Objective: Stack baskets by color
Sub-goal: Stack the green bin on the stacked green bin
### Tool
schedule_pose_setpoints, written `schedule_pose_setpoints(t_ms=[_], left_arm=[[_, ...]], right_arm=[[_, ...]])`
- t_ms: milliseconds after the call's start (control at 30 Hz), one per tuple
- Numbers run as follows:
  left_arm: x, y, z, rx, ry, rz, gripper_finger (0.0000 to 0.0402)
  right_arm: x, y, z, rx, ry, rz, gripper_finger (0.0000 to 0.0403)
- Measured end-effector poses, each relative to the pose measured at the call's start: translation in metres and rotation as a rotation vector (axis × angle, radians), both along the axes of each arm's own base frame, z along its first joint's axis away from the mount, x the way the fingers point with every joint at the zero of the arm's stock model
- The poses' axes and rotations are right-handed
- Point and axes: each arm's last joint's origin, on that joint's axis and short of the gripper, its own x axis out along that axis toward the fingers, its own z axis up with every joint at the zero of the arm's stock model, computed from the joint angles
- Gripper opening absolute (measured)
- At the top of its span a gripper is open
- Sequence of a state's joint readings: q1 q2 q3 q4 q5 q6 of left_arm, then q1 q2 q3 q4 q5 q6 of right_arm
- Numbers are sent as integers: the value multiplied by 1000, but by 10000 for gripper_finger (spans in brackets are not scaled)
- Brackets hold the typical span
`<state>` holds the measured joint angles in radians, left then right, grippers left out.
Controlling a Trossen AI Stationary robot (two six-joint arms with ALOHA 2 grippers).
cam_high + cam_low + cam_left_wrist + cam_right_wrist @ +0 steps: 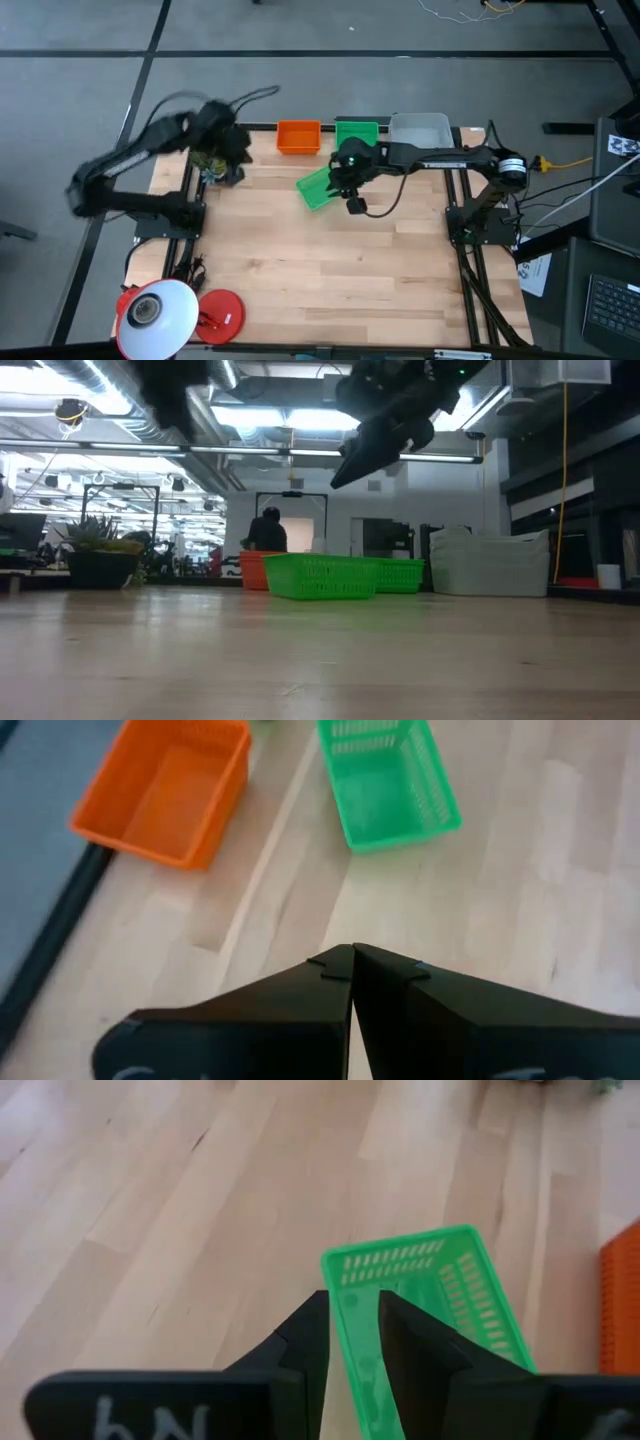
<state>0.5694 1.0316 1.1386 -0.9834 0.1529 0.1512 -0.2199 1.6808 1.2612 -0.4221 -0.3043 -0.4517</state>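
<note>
A loose green basket (pixel 317 188) lies askew on the wood, its bottom on the table, left of centre at the back. My right gripper (pixel 350 1320) hangs open above its near rim, well clear of it in the low view (pixel 385 435). Along the far edge stand an orange basket (pixel 298 136), another green basket (pixel 357 131) and a grey-white basket (pixel 420 128). My left gripper (pixel 352 958) is shut on nothing, raised over the table's far left corner (pixel 228 152); its view shows the orange basket (pixel 165 790) and a green basket (pixel 388 785).
A round red-and-white lamp (pixel 160 315) with a red base (pixel 222 312) stands at the near left corner. The wooden tabletop (pixel 330 270) is bare across its middle and near side. Beyond the far edge, the low view shows a person (pixel 266 530) in the room.
</note>
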Motion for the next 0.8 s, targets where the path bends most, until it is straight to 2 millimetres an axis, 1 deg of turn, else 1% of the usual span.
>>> schedule_pose_setpoints(t_ms=[67, 133, 267, 367, 433, 500, 567, 667, 733, 800], left_arm=[[-18, -13, -27, 27, -71, 9, 0], [-32, -25, -49, 46, -157, 28, 0], [-56, -42, -84, 111, -363, 105, 0], [-66, -51, -100, 181, -566, 114, 0], [-71, -56, -112, 200, -631, 93, 0], [-76, -61, -115, 233, -707, 83, 0], [-81, -63, -120, 269, -754, 112, 0], [-79, -65, -131, 312, -831, 92, 0], [-75, -65, -137, 327, -878, 69, 0], [-72, -66, -146, 319, -868, 59, 0]], right_arm=[[4, 2, 2, 3, 16, 8, 90], [7, 2, 4, 0, 11, 14, 90], [8, 2, 4, -15, 9, 29, 90], [8, 2, 3, -15, 15, 31, 90], [7, 2, 2, -16, 27, 27, 90], [6, 2, 1, -27, 41, 16, 90], [6, 1, 1, -55, 45, -6, 90], [6, 1, 1, -89, 46, -8, 90], [7, 1, 0, -90, 48, -7, 90], [7, 2, 0, -89, 49, -4, 90]])
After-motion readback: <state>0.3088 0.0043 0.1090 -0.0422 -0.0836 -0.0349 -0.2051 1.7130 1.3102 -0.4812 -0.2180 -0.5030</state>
